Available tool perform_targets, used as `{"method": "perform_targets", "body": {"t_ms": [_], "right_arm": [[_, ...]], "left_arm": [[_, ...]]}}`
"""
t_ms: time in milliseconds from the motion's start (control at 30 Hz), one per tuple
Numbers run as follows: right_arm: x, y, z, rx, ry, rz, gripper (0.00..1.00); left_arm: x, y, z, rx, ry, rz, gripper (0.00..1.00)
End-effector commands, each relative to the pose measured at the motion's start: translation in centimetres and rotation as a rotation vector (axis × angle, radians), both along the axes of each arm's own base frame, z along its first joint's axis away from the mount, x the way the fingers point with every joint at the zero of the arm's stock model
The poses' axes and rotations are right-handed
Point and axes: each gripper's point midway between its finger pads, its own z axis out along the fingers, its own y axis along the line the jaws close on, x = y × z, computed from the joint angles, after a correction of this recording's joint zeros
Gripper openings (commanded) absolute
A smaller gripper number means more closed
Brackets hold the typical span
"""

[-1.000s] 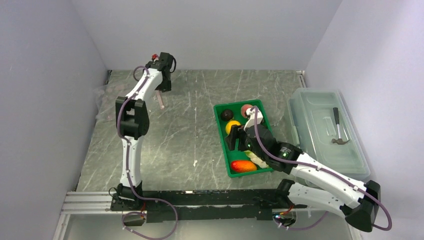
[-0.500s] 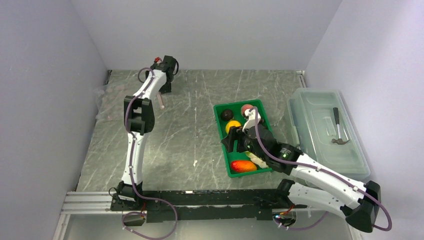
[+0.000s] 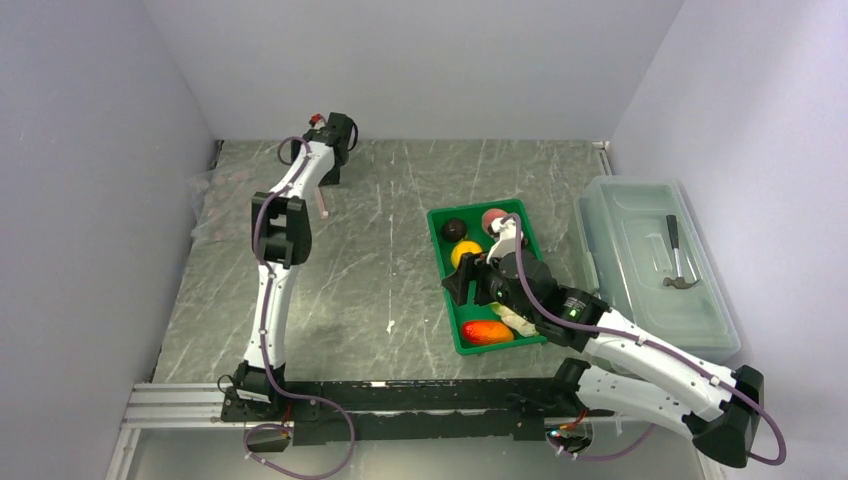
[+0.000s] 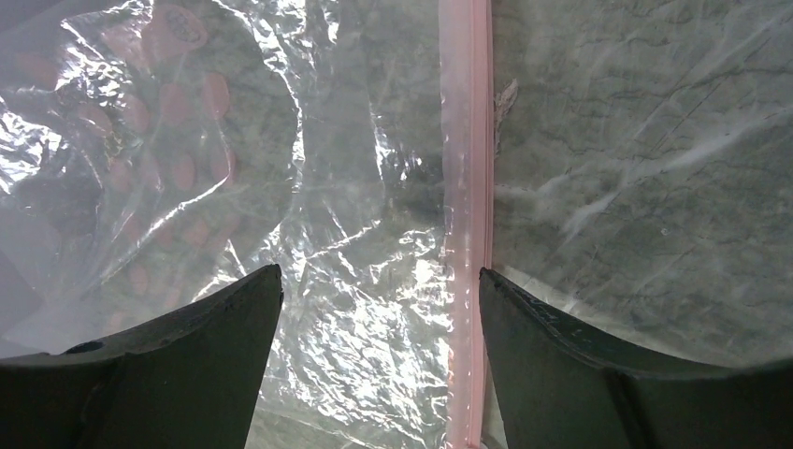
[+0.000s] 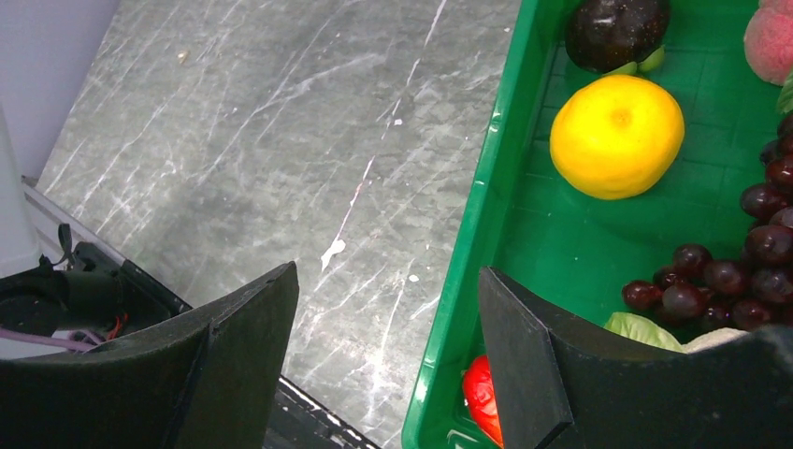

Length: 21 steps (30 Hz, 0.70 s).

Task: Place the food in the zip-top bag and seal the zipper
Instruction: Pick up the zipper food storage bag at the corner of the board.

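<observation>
The clear zip-top bag [image 4: 355, 281] lies flat at the table's far left [image 3: 215, 200]. Its pale pink zipper [image 4: 466, 234] runs top to bottom, just inside my right finger. My left gripper [image 4: 379, 309] is open above the bag, with plastic and zipper between its fingers; it also shows in the top view [image 3: 328, 178]. The food sits in the green tray [image 5: 477, 243]: lemon [image 5: 617, 136], dark round fruit [image 5: 615, 33], grape bunch [image 5: 739, 271], lettuce [image 5: 645, 329], red-orange fruit [image 5: 482, 398]. My right gripper [image 5: 388, 309] is open and empty, straddling the tray's left rim.
A pink peach-like fruit [image 5: 771, 47] sits at the tray's far end. A large clear lidded box [image 3: 650, 265] with a grey hammer [image 3: 678, 262] on it stands right of the tray. Walls close in on the left, back and right. The arm bases line the near edge.
The left arm has moved a little right and down over the bag's mouth. The right gripper has stayed almost still over the tray's rim. Both grippers stay open.
</observation>
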Motion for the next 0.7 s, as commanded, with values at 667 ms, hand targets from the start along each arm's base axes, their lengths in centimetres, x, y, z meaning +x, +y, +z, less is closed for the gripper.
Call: {"method": "perform_targets", "body": {"t_ms": [667], "right_arm": [[0.3, 1.0, 0.8, 0.050, -0.031, 0.019, 0.75]], "left_arm": [[1.5, -1.0, 1.0, 0.012, -0.068, -0.030, 0.83]]}}
